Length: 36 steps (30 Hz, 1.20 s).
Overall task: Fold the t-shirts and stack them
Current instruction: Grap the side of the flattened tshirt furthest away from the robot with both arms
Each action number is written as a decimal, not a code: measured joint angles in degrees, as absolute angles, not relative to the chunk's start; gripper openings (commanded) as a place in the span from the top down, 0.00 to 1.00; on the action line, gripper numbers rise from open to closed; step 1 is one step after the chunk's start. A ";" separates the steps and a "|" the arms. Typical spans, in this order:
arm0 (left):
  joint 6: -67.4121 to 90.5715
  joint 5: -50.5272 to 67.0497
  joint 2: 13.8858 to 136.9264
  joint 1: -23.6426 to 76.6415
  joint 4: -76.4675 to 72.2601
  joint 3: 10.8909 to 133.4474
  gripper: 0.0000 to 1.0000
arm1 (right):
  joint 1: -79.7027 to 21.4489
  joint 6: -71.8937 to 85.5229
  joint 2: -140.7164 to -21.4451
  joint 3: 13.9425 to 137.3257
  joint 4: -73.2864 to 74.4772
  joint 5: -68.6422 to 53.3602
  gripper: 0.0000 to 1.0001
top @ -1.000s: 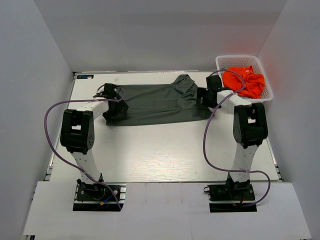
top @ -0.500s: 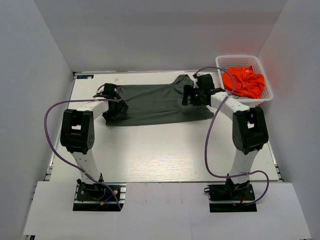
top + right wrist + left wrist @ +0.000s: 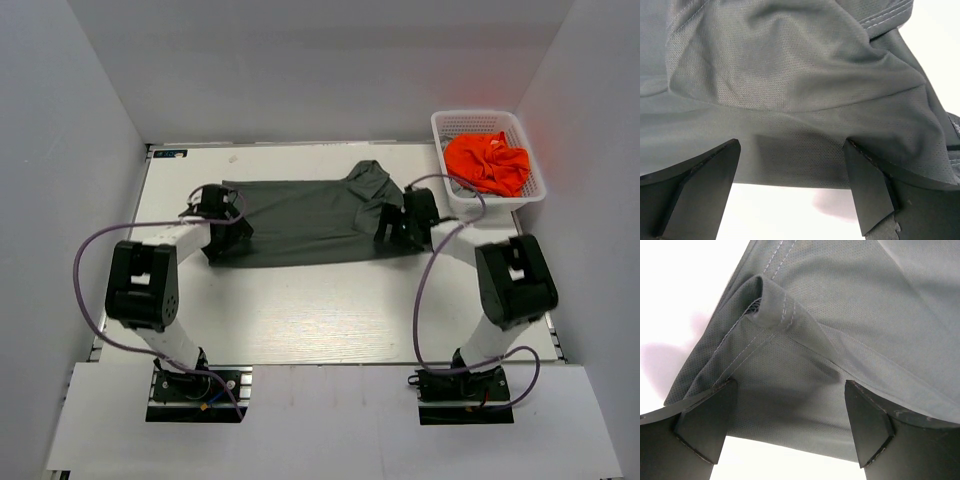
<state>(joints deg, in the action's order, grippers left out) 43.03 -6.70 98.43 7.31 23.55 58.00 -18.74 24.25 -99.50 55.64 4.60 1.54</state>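
A dark olive-grey t-shirt (image 3: 300,218) lies spread across the far half of the table, a sleeve bunched at its right end. My left gripper (image 3: 224,226) is open at the shirt's left end. In the left wrist view the near hem of the shirt (image 3: 840,315) runs between the spread fingers (image 3: 705,425). My right gripper (image 3: 392,230) is open at the shirt's right end; its wrist view shows the creased fabric (image 3: 790,75) and its near edge between the fingers (image 3: 870,185). An orange t-shirt (image 3: 488,163) lies crumpled in the basket.
The white lattice basket (image 3: 480,117) stands at the far right corner, just beyond the right arm. Grey walls close in the table on three sides. Purple cables loop from both arms. Bare white tabletop (image 3: 320,310) stretches between the shirt and the arm bases.
My right gripper swung left over the shirt's sleeve, then drew back toward its near right edge. The left gripper shifted slightly nearer. The shirt slid a little toward the bases.
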 measured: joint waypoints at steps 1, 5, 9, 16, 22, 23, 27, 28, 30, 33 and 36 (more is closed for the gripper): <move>43.20 -6.52 96.27 7.38 23.03 55.51 0.01 | -18.81 25.28 -96.73 52.07 3.55 1.37 0.10; 44.29 -5.26 87.55 7.75 23.42 46.54 0.01 | -19.88 28.60 -85.38 40.64 3.79 1.04 0.10; 45.54 -3.44 77.28 8.67 28.08 38.76 0.01 | -21.58 31.14 -74.04 33.06 9.65 1.13 0.10; 46.13 -4.03 60.86 9.17 38.30 38.35 0.01 | -22.74 30.85 -58.26 31.86 19.20 0.40 0.10; 46.09 -6.98 65.73 8.34 37.39 51.81 0.01 | -22.83 28.77 -59.61 40.27 19.40 -0.80 0.10; 46.06 -7.84 68.27 8.25 37.01 54.24 0.01 | -22.83 28.34 -61.41 42.37 19.33 -0.49 0.10; 46.09 -12.58 81.73 7.97 36.29 64.84 0.01 | -22.79 27.38 -71.16 51.24 18.98 1.23 0.10; 46.06 -13.87 85.67 7.84 36.38 67.66 0.01 | -22.72 27.09 -73.80 53.58 18.98 1.56 0.10; 45.95 -15.73 92.44 7.64 35.83 71.50 0.01 | -22.57 26.52 -78.37 57.17 18.46 2.24 0.10; 45.76 -17.67 100.75 7.31 37.08 76.27 0.01 | -22.37 25.82 -83.96 61.23 18.26 3.75 0.10; 45.43 -18.65 107.50 7.14 37.28 80.44 0.01 | -22.09 25.17 -88.84 64.55 18.26 4.95 0.10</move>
<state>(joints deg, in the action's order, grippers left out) 45.43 -18.65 107.50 7.14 37.28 80.44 -22.09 25.17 -88.84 64.55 18.26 4.95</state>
